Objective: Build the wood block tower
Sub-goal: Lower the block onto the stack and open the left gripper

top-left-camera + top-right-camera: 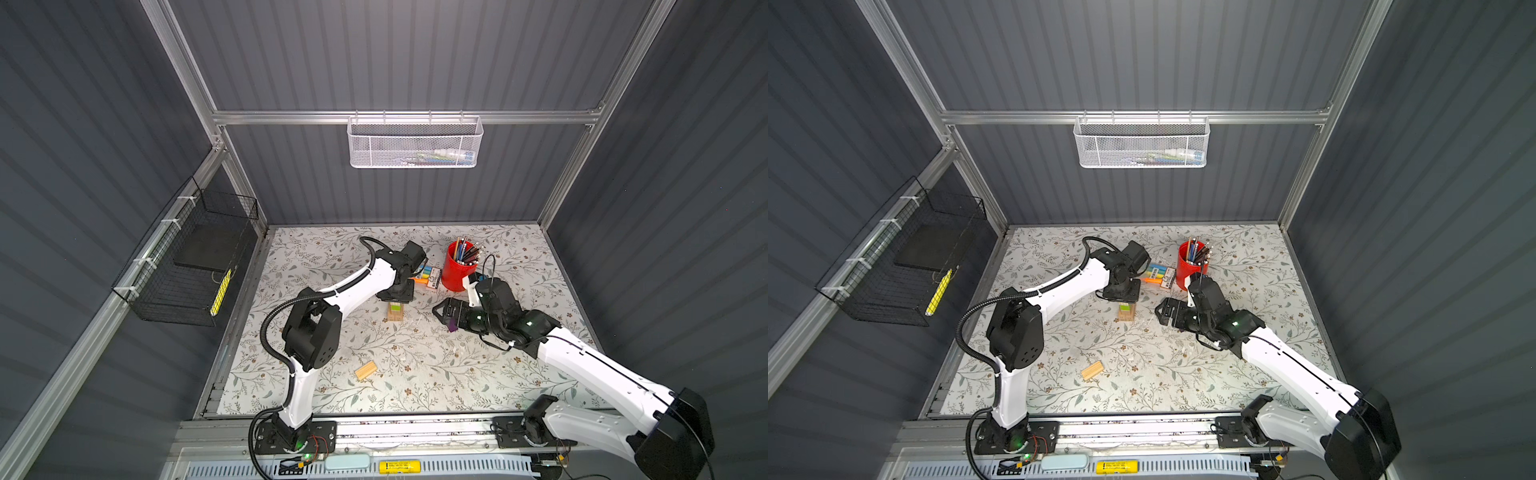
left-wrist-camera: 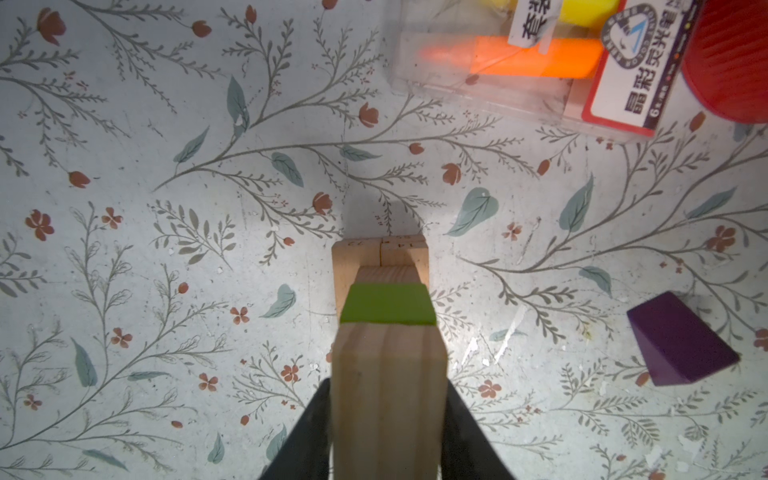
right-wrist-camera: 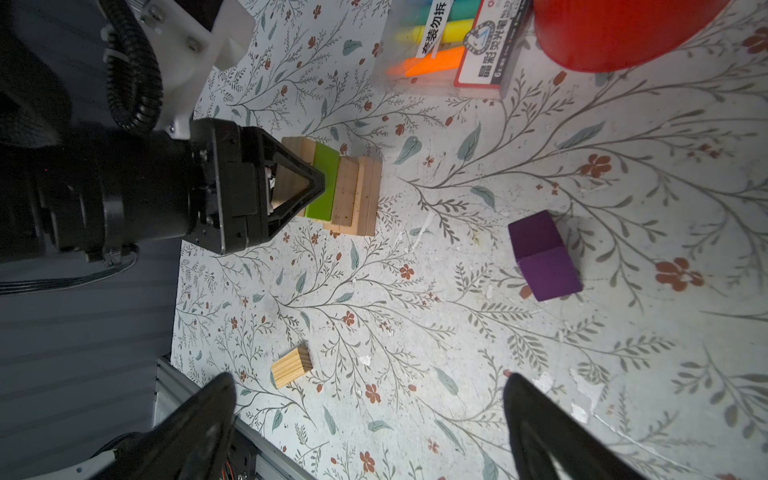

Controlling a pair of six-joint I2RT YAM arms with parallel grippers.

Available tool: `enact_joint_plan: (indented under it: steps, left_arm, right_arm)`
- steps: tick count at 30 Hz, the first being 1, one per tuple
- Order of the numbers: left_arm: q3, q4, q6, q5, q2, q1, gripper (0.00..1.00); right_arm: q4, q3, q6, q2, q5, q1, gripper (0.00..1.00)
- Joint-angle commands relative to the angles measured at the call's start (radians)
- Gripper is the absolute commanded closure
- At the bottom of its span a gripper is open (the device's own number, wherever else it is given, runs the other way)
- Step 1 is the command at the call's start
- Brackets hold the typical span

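- A loose tan block (image 1: 365, 370) lies flat near the front of the desk (image 1: 415, 386), well apart from everything else and not yet stacked.
- The tower (image 1: 395, 312) stands mid-desk. It is made of layers of tan blocks, with the green block (image 2: 388, 304) just under the top one.
- The left tool (image 2: 388, 415) hangs right over the tower. Its two fingers sit close on either side of the top tan block (image 2: 388, 374), which lies against the green one.
- I cannot tell whether those fingers press on the top tan block or stand just off it.
- The step in hand looks like setting this top tan block in place.
- Next, the left tool should part fully and rise straight up. Any sideways drag could topple such a slim stack.
- The highlighter pack (image 1: 428, 276) and the red cup (image 1: 457, 270) sit just behind the tower. They are not part of the job but lie near the left arm's way out.
- The purple block (image 3: 542, 255) rests on the desk to the right of the tower, apart from it.
- The right tool (image 3: 370, 378) hovers near the purple block with its jaws spread wide and nothing between them.
- Its likely next move is to come down around the purple block, close on it and carry it to the top once the left arm is clear.
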Motion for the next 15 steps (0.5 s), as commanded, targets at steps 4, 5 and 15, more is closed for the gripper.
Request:
enact_joint_plan:
  steps: [4,5,15]
  left_arm:
    - [0.037,-0.028,0.003,-0.007,0.017,0.006,0.49]
    - [0.040,-0.028,0.004,-0.007,0.013,0.006,0.48]
    - [0.014,-0.003,0.029,-0.006,-0.123,0.006,0.29]
  right_arm:
    - [0.008,-0.008,0.001,0.000,-0.011,-0.005,0.01]
    - [0.008,-0.009,-0.002,0.000,-0.013,-0.005,0.01]
    - [-0.056,0.025,-0.045,0.001,-0.001,-0.005,0.01]
